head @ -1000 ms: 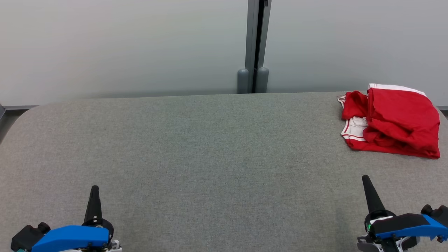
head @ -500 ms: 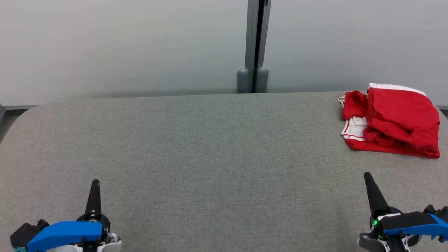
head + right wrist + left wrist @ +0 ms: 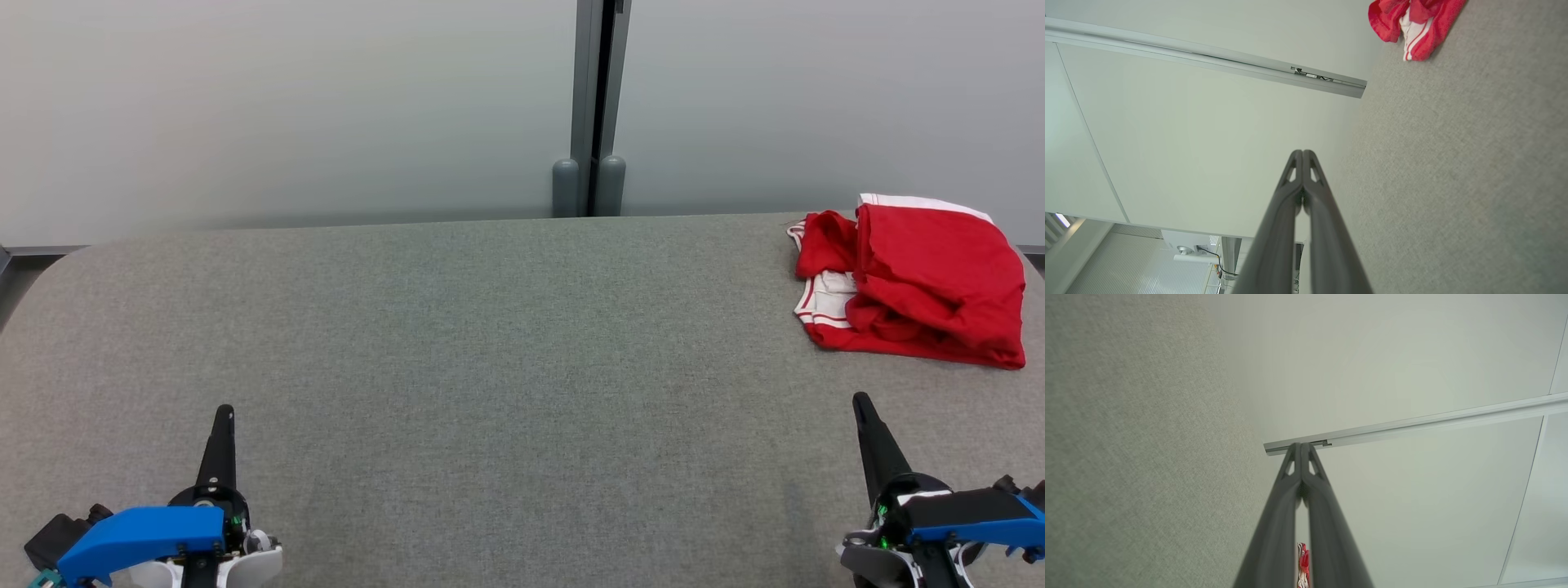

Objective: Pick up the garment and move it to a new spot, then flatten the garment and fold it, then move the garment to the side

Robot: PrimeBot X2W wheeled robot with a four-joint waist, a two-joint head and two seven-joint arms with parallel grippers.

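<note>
The garment (image 3: 914, 282) is a crumpled red piece with white striped trim, lying at the far right of the grey table (image 3: 490, 343). It also appears at the top of the right wrist view, garment (image 3: 1414, 20), and as a red sliver between the fingers in the left wrist view, garment (image 3: 1303, 563). My left gripper (image 3: 224, 412) is shut and empty at the lower left, far from the cloth. My right gripper (image 3: 860, 400) is shut and empty at the lower right, a short way in front of the garment. Both wrist views show fingertips pressed together, left gripper (image 3: 1301, 446) and right gripper (image 3: 1302, 152).
A pale wall stands behind the table, split by a grey vertical post (image 3: 594, 106) near the middle. The table's rounded far left corner (image 3: 57, 257) and its far edge bound the surface. The felt top stretches wide between the two grippers.
Both grippers have crept a little farther up the table, the right one also drifting slightly rightward. The garment has not moved.
</note>
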